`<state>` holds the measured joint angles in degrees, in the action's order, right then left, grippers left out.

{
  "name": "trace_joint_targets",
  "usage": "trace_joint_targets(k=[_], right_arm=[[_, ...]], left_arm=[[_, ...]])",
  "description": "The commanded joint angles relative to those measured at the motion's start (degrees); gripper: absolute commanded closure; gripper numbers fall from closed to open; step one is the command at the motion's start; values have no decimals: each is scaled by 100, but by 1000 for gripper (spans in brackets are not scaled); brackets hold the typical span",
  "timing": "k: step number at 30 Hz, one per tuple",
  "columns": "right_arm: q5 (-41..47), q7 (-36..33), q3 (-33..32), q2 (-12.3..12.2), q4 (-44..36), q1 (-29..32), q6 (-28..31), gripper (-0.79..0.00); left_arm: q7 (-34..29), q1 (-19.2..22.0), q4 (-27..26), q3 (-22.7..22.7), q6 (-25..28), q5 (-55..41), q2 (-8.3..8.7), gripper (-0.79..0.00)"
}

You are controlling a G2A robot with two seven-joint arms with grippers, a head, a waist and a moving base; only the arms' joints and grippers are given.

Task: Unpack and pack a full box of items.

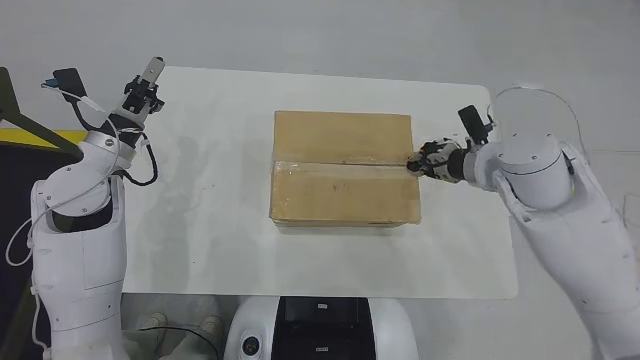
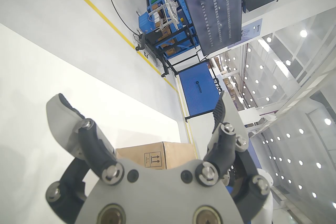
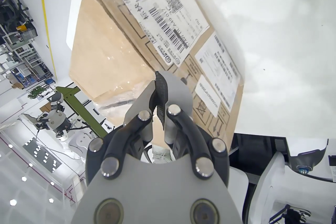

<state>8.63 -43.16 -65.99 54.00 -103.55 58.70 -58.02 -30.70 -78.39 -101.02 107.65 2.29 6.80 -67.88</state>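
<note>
The box (image 1: 345,167) sits closed near the middle of the white table (image 1: 200,230), a little over to the robot's right. On its left there is a wide stretch of bare tabletop. On its right the strip is narrower, and the right arm comes in over that strip. There are also bands of free table between the box and the far edge, and between the box and the near edge by the robot's body.

The box lies flat with its long axis running side to side, roughly parallel to the table's near edge. A line of clear tape (image 1: 340,165) runs along that axis down the middle of the top, where the two flaps meet. The short end carrying the white labels (image 3: 162,25) faces the robot's right.

The right gripper (image 1: 415,163) is at that labelled end, at the top edge where the tape folds over. Its fingers are pressed tight together, tips against the cardboard. The film there is crumpled, and I can't make out whether any of it is caught between the pads.

The left gripper (image 1: 152,68) is well away from the box, over the table's far left corner and aimed out past the far edge. Its fingers are spread wide with nothing between them
</note>
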Motion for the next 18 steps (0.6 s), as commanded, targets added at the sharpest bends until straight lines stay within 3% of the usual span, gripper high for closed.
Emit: trace_joint_targets(k=[1,6,10,18], right_arm=[[-49,36,-172,-55,-91,139,2,0],[110,286,-633,-120,-646,496,118,0],[327,493,-625,-86,-830,614,611,0],[919,346,518,189,-212,-85,1515,0]], left_arm=[[0,0,0,0,0,0,0,-785],[0,0,0,0,0,0,0,-785],[0,0,0,0,0,0,0,-785],[0,0,0,0,0,0,0,-785]])
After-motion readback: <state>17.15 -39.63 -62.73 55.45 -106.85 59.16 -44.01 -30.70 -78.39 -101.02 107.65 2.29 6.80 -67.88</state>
